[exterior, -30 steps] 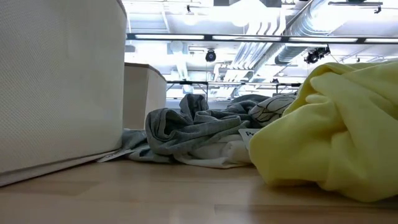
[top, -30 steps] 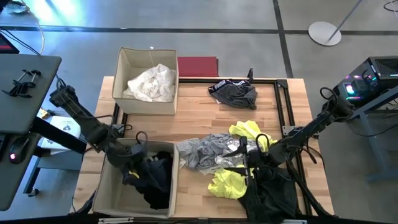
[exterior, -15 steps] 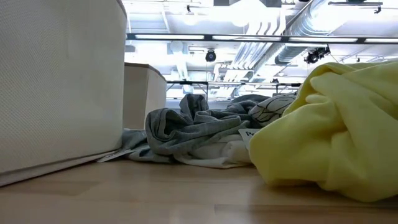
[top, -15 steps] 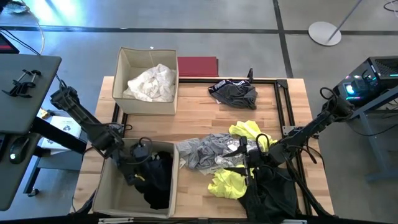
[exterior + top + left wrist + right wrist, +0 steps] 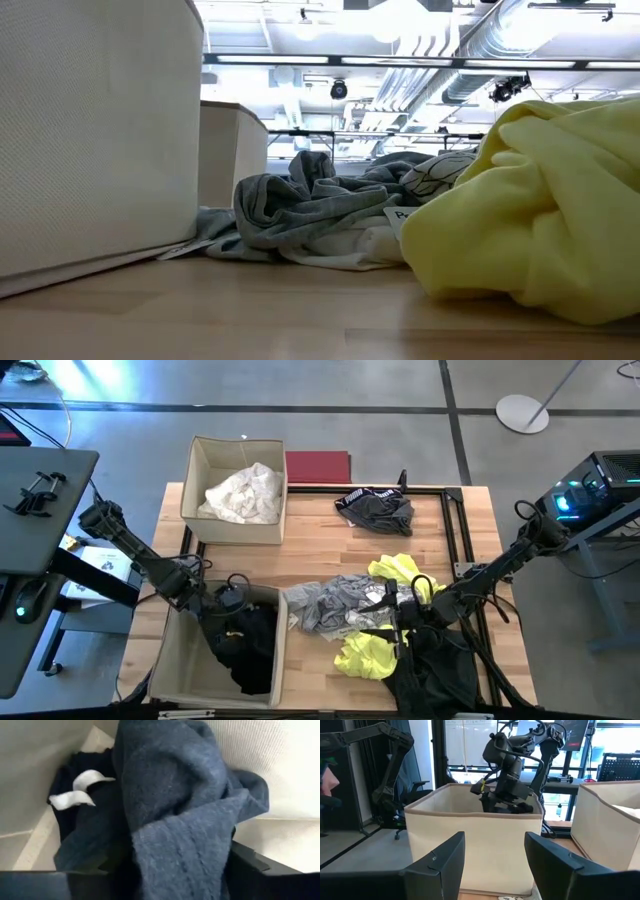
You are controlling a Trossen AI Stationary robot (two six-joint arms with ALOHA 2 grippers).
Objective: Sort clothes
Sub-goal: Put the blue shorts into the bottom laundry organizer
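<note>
Over the near beige box (image 5: 168,660), left pincer (image 5: 238,610) opens around navy garment (image 5: 185,820) — right pincer (image 5: 492,865) spread, idle.

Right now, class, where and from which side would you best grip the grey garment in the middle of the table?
Probably the raised fold of the grey garment, from straight above: it lies crumpled, with humps a tool could pinch, while the beige box and neon yellow garment crowd its sides.

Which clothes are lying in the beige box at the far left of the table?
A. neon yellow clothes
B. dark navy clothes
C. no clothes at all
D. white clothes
D: the high view shows a crumpled heap of white clothes inside the far beige box, while the dark clothes lie in the near box, where the left gripper is.
</note>
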